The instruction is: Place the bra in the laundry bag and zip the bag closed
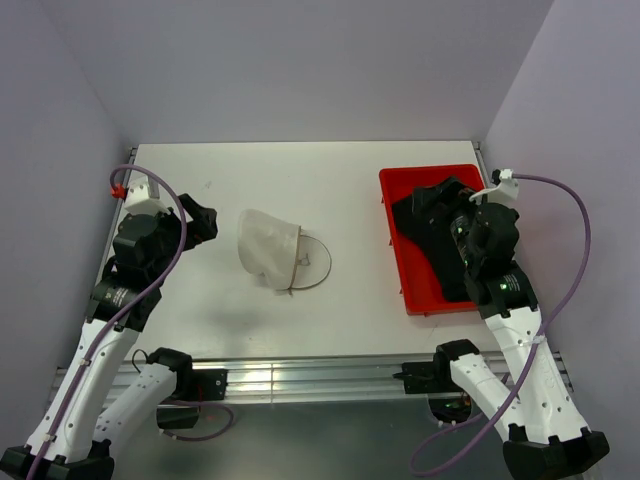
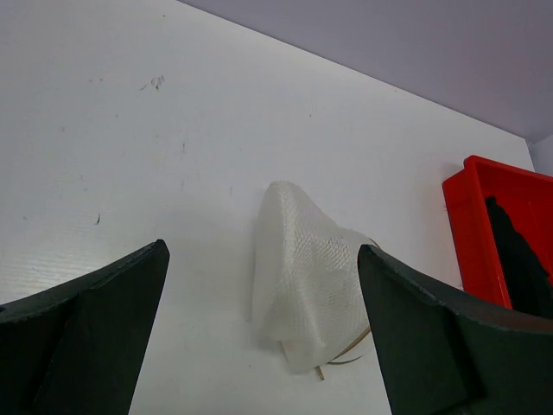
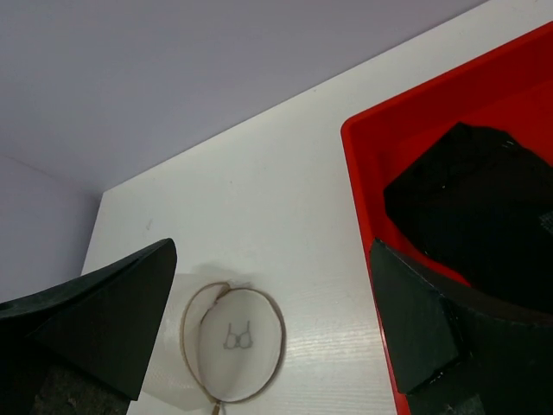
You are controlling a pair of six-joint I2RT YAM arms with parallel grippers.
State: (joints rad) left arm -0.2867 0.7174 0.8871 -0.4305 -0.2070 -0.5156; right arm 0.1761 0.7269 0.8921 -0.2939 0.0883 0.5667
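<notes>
I see the bra, black and crumpled, in the red tray; left gripper and right gripper both spread.

The left arm and right arm have white link shells, black joint housings and black bases. A thin purple cable runs along each arm. It is capped by a red clip on the left and a white clip on the right. The left gripper and right gripper carry dark, matte, wedge-shaped fingers with flat inner faces.
</notes>
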